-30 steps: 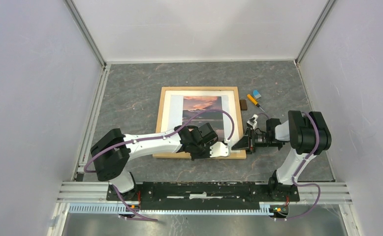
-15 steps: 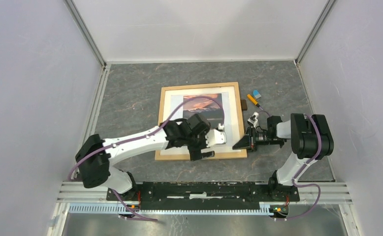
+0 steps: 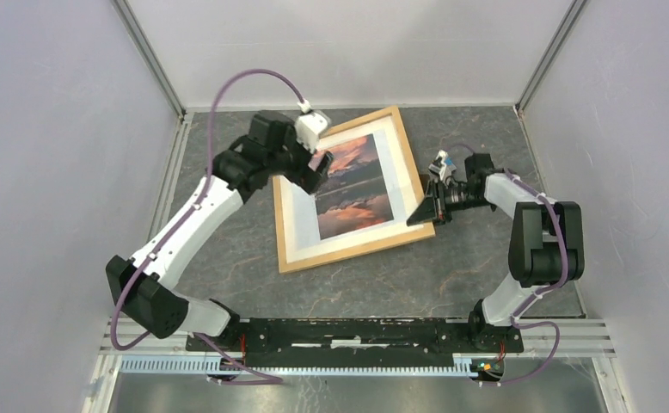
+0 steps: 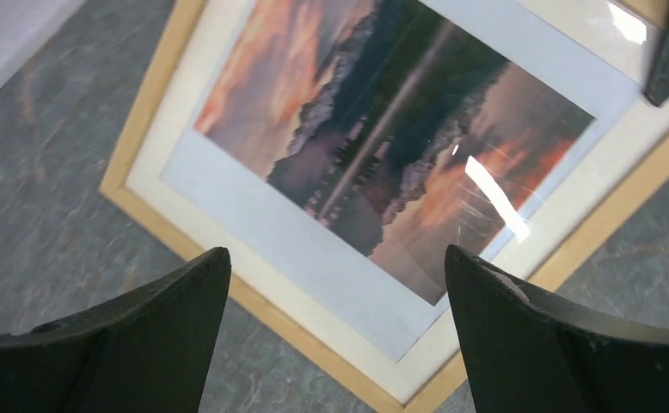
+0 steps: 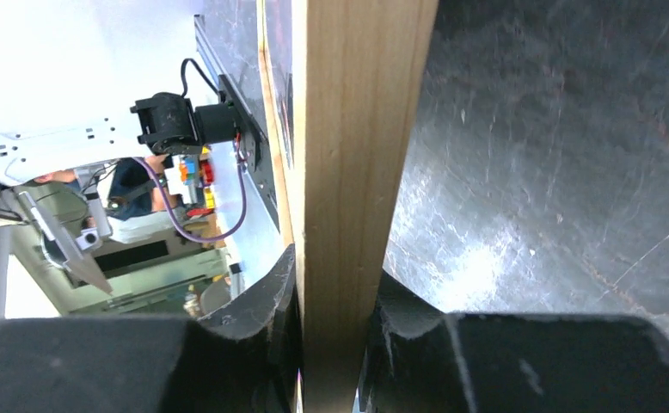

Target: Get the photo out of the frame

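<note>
One frame [image 3: 357, 250] is being lifted askew off the grey table [image 3: 228, 215], holding the photo [image 3: 354, 185] face up inside its wooden rim; the right gripper [image 5: 331, 292] is pinching the frame's right edge; the left gripper [image 4: 335, 254] is hovering above the photo, jaws spread wide, gripping nothing.

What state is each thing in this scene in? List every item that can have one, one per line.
frame: picture side up, right rim clamped
photo: inside the frame, not yet taken out
left gripper: open, holding nothing, over the photo
right gripper: shut on the frame's rim
</note>
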Available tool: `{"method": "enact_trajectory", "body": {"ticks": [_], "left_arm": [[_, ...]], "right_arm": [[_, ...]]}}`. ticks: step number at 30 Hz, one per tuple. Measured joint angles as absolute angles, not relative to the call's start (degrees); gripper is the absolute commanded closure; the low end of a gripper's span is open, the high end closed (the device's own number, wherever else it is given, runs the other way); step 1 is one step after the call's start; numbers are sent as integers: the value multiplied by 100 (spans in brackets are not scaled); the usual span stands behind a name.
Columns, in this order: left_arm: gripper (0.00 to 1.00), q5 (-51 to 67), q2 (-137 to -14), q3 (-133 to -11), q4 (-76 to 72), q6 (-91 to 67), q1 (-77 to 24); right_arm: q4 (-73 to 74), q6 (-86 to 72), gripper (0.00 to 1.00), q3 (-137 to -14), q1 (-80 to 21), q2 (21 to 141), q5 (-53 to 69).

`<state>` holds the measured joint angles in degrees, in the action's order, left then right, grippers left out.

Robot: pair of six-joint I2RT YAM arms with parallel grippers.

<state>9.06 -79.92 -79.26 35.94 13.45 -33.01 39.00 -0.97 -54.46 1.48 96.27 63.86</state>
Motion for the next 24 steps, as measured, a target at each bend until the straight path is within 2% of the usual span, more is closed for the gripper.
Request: {"method": "enact_trajectory", "body": {"ticks": [12,18,24], "left_arm": [[0,600,-7926,-8543,3964,427,-937],[0,443,-7911,-8578,4097,128,-530],[0,366,-7881,-8597,4160,16,-80]], "right_arm": [[4602,-123,100,-7891,-222,9629,5478],[4633,86,100,-9194,-521,9732,4901],[4311,456,100,-9948,-720,9736,4313]]}}
